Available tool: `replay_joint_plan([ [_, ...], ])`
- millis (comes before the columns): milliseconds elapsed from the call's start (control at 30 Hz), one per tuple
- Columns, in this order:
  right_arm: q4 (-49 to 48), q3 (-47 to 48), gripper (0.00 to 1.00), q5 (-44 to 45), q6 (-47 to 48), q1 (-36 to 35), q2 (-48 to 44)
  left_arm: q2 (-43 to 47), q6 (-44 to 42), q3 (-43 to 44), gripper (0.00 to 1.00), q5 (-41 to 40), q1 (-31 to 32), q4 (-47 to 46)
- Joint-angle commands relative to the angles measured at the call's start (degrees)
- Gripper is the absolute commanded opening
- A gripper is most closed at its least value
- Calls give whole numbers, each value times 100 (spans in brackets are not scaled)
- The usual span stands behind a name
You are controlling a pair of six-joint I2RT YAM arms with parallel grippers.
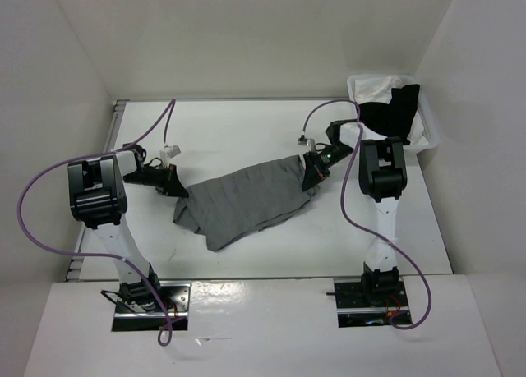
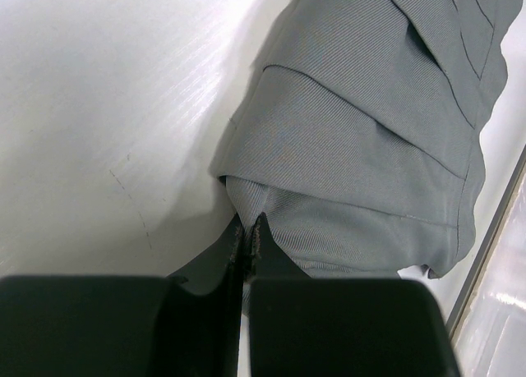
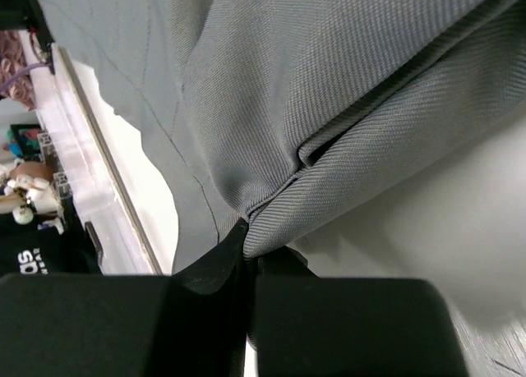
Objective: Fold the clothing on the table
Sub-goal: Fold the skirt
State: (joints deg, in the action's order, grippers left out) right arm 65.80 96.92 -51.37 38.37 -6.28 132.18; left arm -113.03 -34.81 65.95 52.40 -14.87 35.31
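A single medium-grey pleated skirt of soft fabric (image 1: 246,203) lies crumpled across the middle of the flat white worktop (image 1: 238,131) in the top view, running from the lower left towards the upper right, its long pleats showing as straight creases and overlapping folds. In the left wrist view the pleats stack in layers at the upper right of the frame; in the right wrist view a thick fold crosses the centre. There are two arms and two pincers. The left pincer (image 2: 248,229) is closed tight on the skirt's left edge, and the right pincer (image 3: 246,239) is closed on a fold at the skirt's upper right end. One small white plastic basket (image 1: 429,132) sits at the upper right of the top view, holding one black garment (image 1: 394,110) and one white garment (image 1: 368,88). Two purple cables (image 1: 33,221) loop off the arms. The cloth caught between each pair of fingers is hidden, the waistband is hard to pick out, and both wrist views cut the skirt off at their edges.
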Motion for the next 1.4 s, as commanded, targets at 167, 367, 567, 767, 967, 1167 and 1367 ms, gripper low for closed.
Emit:
replay_joint_plan([
  [167,-1173,-33,0,1216,-1006,-251,-896,-140,-256,172,0,33,282,-23],
  [367,-1570,230,0,2508,-1481,-364,-1255,-201,457,277,0,-266,810,-621],
  [567,-1702,424,0,4035,-1771,-1031,-1633,-377,624,278,0,-196,1004,-806],
  [767,-1255,1098,0,4574,-2008,-1945,-1783,-377,343,225,0,59,952,-754],
  [967,-578,1776,0,4558,-2062,-2578,-1661,-430,273,277,0,60,951,-639],
  [1167,11,2330,0,4093,-1851,-2860,-1546,-430,273,278,0,60,951,-639],
  [1367,231,2550,0,3705,-1851,-3133,-1441,-483,273,339,0,112,898,-587],
])
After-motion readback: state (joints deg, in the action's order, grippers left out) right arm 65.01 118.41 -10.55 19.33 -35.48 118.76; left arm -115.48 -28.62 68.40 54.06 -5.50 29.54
